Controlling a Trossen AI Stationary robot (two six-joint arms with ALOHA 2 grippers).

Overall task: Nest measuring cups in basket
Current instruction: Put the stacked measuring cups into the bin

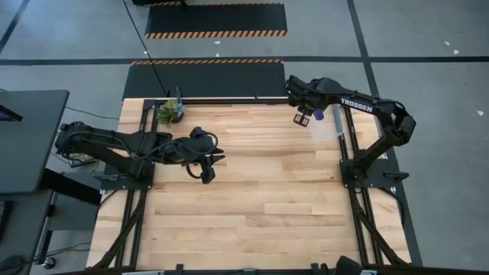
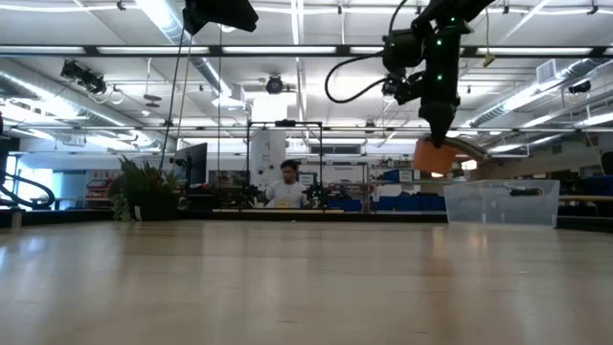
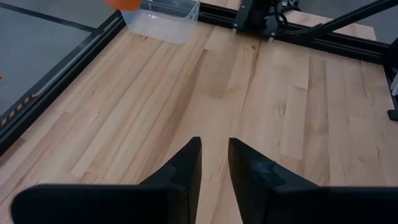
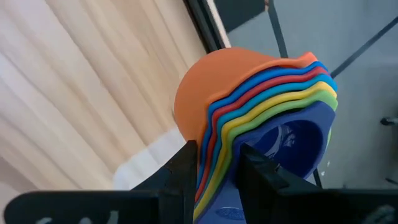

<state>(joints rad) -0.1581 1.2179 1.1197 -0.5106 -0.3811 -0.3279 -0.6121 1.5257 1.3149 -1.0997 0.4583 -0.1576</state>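
Right gripper [image 4: 214, 168] is clamped on the nested measuring cups [image 4: 249, 106] by their stacked handles, held just above the clear basket [image 2: 501, 202] at table's 2 o'clock. Stack likely light, rigid, slick plastic; handle pinch suits. Left gripper [image 3: 214, 163] idles near 10 o'clock, slightly parted, empty.
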